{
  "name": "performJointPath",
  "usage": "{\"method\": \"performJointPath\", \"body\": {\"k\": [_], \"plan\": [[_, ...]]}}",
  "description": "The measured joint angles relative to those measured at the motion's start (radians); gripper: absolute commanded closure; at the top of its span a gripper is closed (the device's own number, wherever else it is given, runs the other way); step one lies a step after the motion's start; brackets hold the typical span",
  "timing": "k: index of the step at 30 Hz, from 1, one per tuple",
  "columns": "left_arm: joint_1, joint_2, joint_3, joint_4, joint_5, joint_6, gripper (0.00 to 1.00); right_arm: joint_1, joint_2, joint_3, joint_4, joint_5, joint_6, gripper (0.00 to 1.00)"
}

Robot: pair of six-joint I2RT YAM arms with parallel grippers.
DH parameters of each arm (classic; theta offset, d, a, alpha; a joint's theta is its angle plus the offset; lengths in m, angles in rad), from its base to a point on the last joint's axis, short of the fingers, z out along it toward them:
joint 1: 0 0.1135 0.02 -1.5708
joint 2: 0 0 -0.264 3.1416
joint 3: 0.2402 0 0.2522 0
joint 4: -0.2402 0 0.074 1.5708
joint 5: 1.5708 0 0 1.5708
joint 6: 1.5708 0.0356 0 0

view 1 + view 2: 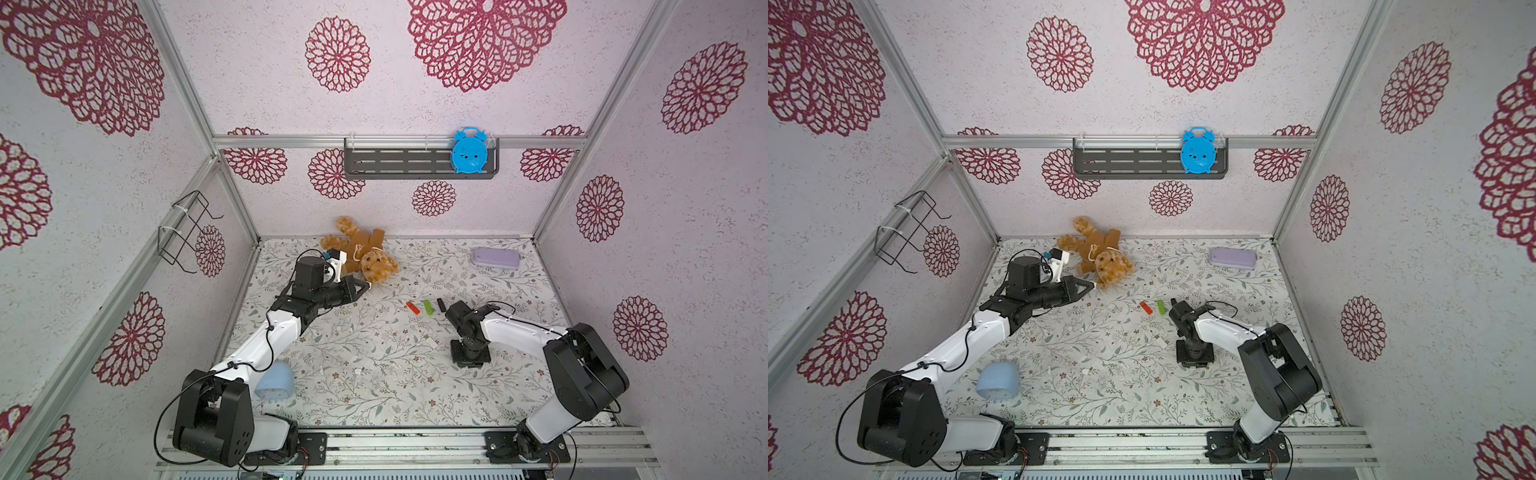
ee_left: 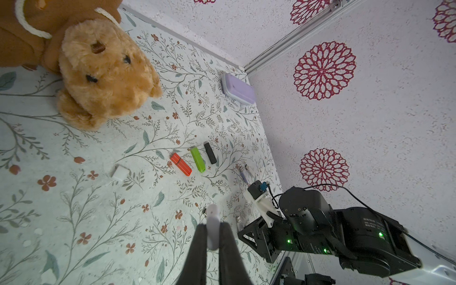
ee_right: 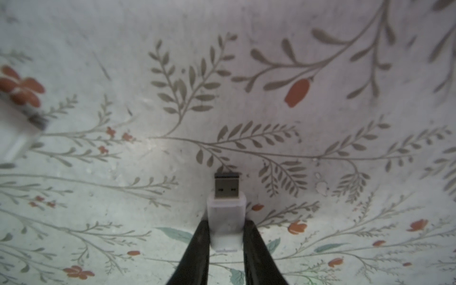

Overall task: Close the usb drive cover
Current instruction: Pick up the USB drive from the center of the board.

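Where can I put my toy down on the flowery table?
Mostly bare: at the back, between the teddy bear and the purple case; and the front middle, between the pale blue thing and the right gripper. Crowded: by the three USB sticks, beside the right gripper closing on the white USB drive.

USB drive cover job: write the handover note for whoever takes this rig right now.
Left gripper: jaws shut on a white cap, apparently the cover, held close to the teddy bear.
Right gripper: jaws closing on the white USB drive, with its connector bare and pointing towards the table.
Done: the cap is gripped, and the drive is between the right jaws, well apart from it.
Left: finish gripping the drive, bring them together, line the cap up with the connector and push it on.
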Motion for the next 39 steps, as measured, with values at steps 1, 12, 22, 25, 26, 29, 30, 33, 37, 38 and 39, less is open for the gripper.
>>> {"method": "performJointPath", "body": {"k": [1, 12, 22, 25, 26, 29, 30, 33, 37, 38, 39], "plan": [[0.000, 0.000, 0.000, -0.001, 0.001, 0.000, 0.96, 0.000, 0.000, 0.000, 0.000, 0.000, -0.001, 0.76], [0.000, 0.013, 0.004, 0.004, 0.039, -0.001, 0.96, 0.004, -0.063, 0.002, 0.093, -0.017, -0.138, 0.78], [-0.017, 0.109, 0.062, 0.011, 0.174, 0.004, 0.96, 0.107, -0.291, 0.046, 0.275, -0.012, -0.458, 0.77], [-0.034, 0.137, 0.091, -0.009, 0.215, 0.022, 0.96, 0.140, -0.306, 0.046, 0.318, -0.016, -0.574, 0.77], [-0.041, 0.143, 0.098, -0.016, 0.222, 0.029, 0.95, 0.147, -0.306, 0.046, 0.326, -0.017, -0.599, 0.78], [-0.066, 0.152, 0.109, -0.031, 0.244, 0.045, 0.96, 0.174, -0.305, 0.050, 0.338, -0.017, -0.676, 0.78], [-0.074, 0.153, 0.109, -0.034, 0.248, 0.049, 0.96, 0.183, -0.300, 0.058, 0.338, -0.014, -0.695, 0.78], [-0.094, 0.156, 0.110, -0.040, 0.260, 0.058, 0.95, 0.208, -0.276, 0.100, 0.338, -0.008, -0.736, 0.78], [-0.108, 0.169, 0.110, -0.049, 0.266, 0.065, 0.95, 0.238, -0.239, 0.163, 0.338, 0.017, -0.770, 0.78], [-0.110, 0.170, 0.110, -0.054, 0.266, 0.065, 0.95, 0.242, -0.232, 0.176, 0.337, 0.027, -0.778, 0.78], [-0.111, 0.172, 0.110, -0.057, 0.267, 0.066, 0.96, 0.245, -0.223, 0.188, 0.337, 0.034, -0.783, 0.78]]}}
